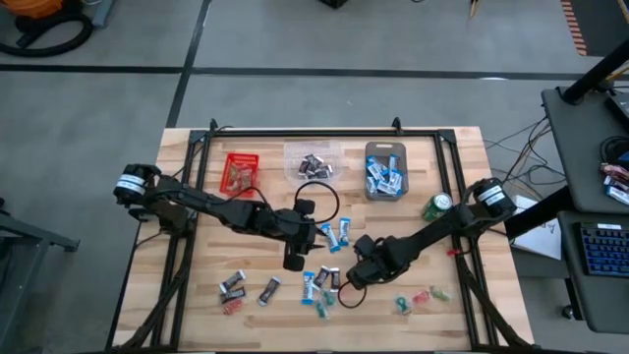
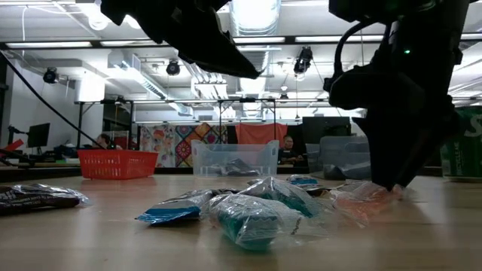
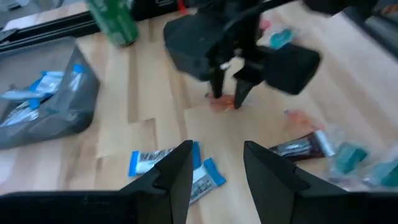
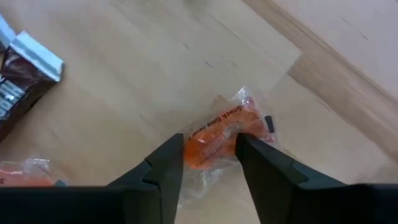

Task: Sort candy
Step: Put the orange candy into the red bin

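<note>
Watching my right gripper (image 4: 208,163) straddling a small orange clear-wrapped sweet (image 4: 219,138), fingers spread, wrapper lying crosswise between them, left gripper (image 3: 216,167) hovering open.

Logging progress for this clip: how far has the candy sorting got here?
Partly done. The red bin, clear bin and grey bin each already hold sweets. In hand: the right pincer is down at an orange-wrapped candy on the table, fingers either side. The left pincer hovers open above blue-and-white candies. Many loose candies remain unsorted.
</note>
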Available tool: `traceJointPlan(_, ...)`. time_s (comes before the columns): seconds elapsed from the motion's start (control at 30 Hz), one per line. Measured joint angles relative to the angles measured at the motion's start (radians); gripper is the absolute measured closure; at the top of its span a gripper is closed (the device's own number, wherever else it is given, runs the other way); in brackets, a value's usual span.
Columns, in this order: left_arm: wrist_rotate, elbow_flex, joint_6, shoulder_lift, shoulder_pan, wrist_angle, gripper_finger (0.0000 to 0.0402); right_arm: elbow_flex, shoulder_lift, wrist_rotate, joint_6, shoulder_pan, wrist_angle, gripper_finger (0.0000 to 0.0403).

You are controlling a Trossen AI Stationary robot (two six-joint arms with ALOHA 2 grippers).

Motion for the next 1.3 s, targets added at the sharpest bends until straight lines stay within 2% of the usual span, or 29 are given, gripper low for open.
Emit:
traceJointPlan(0.2, -0.154, 0.000, -0.014, -0.082, -0.015, -0.108, 0.0276, -0.001, -0.005, 0.003, -0.055, -0.006, 0.005, 0.0332)
traceJointPlan(0.33, -0.182, 0.000, -0.051, -0.179, -0.033, -0.170, 0.0276, -0.006, -0.031, 0.010, -0.115, -0.010, 0.001, 0.0384)
traceJointPlan(0.5, -0.203, -0.016, -0.101, -0.315, -0.077, -0.236, 0.0276, -0.006, -0.115, 0.066, -0.195, -0.029, 0.005, 0.0390)
traceJointPlan(0.63, -0.307, -0.072, -0.179, -0.430, -0.133, -0.292, 0.0276, -0.007, -0.187, 0.127, -0.324, -0.067, 0.059, 0.0391)
traceJointPlan(0.83, -0.414, -0.162, -0.423, -0.583, -0.190, -0.460, 0.0276, -0.006, -0.227, 0.149, -0.667, -0.185, 0.393, 0.0391)
traceJointPlan(0.97, -0.449, -0.190, -0.591, -0.655, -0.209, -0.532, 0.0276, 0.014, -0.192, 0.063, -0.867, -0.295, 0.634, 0.0391)
traceJointPlan(1.07, -0.450, -0.212, -0.614, -0.694, -0.226, -0.508, 0.0276, 0.052, -0.137, 0.004, -0.972, -0.373, 0.735, 0.0391)
traceJointPlan(1.3, -0.449, -0.226, -0.622, -0.711, -0.278, -0.493, 0.0276, 0.230, 0.035, -0.009, -1.136, -0.512, 0.788, 0.0391)
